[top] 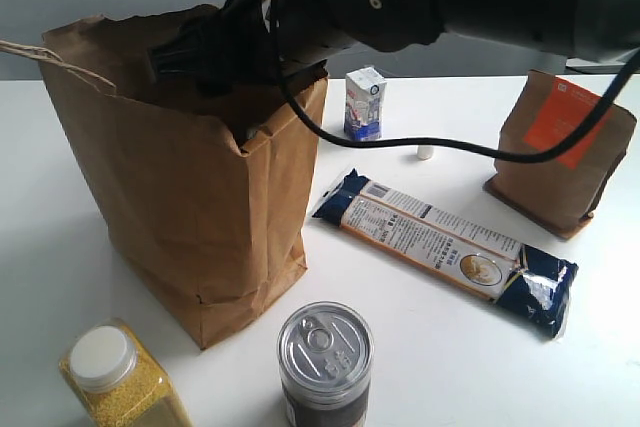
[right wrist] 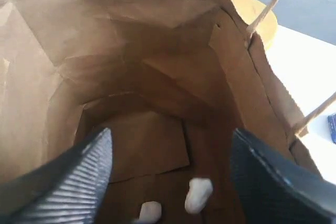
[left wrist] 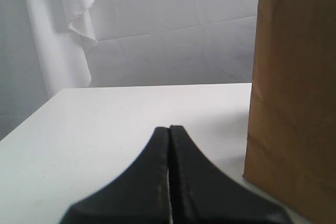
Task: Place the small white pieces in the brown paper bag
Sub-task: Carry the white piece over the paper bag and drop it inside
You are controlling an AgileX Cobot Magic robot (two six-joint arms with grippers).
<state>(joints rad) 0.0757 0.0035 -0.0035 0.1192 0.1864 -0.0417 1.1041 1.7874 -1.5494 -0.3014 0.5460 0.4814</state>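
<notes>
White against kraft, two of the small white pieces (right wrist: 198,193) lie on the floor of the brown paper bag (right wrist: 47,77); a third piece (top: 425,152) sits on the worktop (top: 420,347) outside the bag, near the milk carton (top: 364,103). Right claw (right wrist: 172,137) hangs spread and empty at the bag's mouth; left claw (left wrist: 169,135) is pressed closed, empty, beside the bag. Lifting out carelessly could snag the rim or twine handle (right wrist: 268,9) and topple the bag; the last piece may roll when pinched.
</notes>
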